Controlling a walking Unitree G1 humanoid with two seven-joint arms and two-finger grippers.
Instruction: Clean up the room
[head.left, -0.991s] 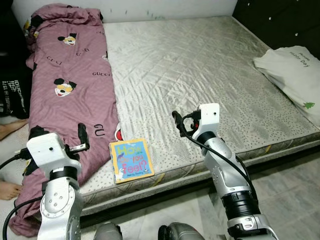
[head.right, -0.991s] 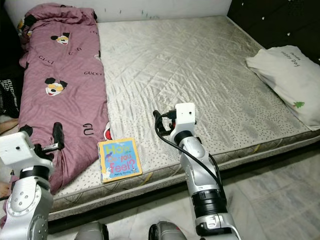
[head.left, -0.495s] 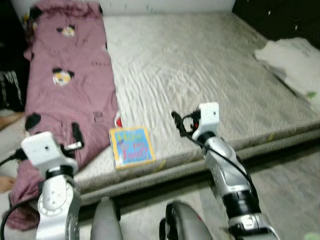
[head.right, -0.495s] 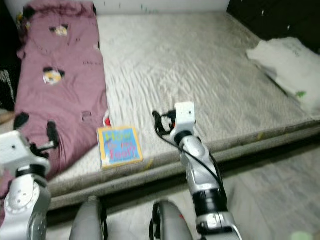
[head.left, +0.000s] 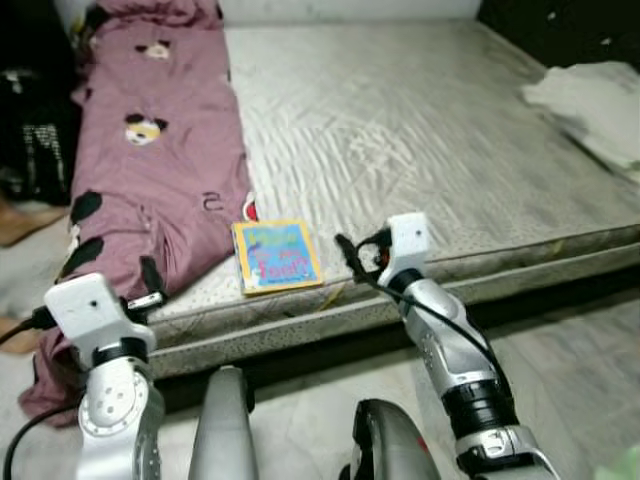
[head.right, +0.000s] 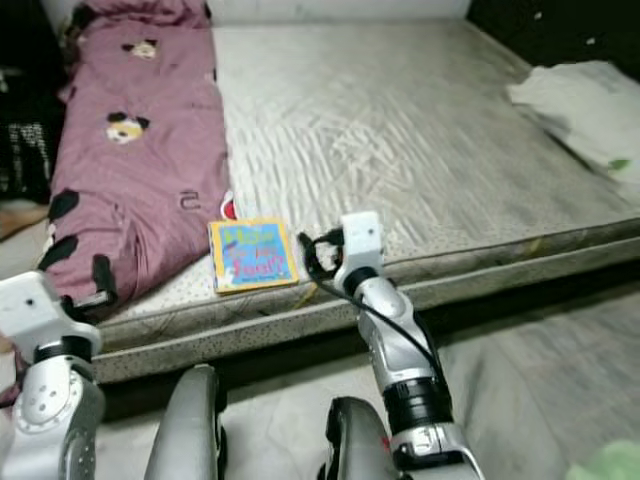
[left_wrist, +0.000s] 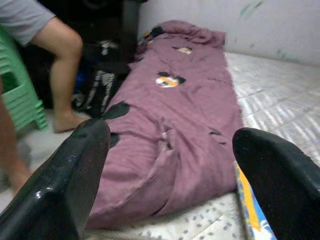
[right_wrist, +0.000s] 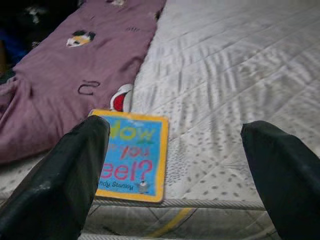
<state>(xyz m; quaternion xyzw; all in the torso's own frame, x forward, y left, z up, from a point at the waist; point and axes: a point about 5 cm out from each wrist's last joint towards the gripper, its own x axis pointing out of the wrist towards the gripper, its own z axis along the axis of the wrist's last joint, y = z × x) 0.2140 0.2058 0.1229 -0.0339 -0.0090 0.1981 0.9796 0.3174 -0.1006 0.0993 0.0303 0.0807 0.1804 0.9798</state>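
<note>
A blue and yellow picture book (head.left: 277, 256) lies flat near the front edge of the grey mattress (head.left: 430, 140), beside a purple printed blanket (head.left: 160, 170) that runs along the bed's left side. My right gripper (head.left: 346, 256) hovers open just right of the book, at the mattress edge; the right wrist view shows the book (right_wrist: 131, 157) between and beyond its spread fingers. My left gripper (head.left: 150, 284) is open too, low by the blanket's front end, and the left wrist view looks along the blanket (left_wrist: 175, 115).
A white pillow (head.left: 590, 100) lies at the bed's far right. Dark bags (head.left: 40, 140) sit on the floor left of the bed. A person's bare leg (left_wrist: 60, 65) and a green stool (left_wrist: 15, 95) stand left of the bed. My own legs (head.left: 225, 430) show below.
The whole view has shifted: the bed now sits farther off and more floor and my legs show, so the camera moved back. Both arms hold the same pose, both grippers still open.
</note>
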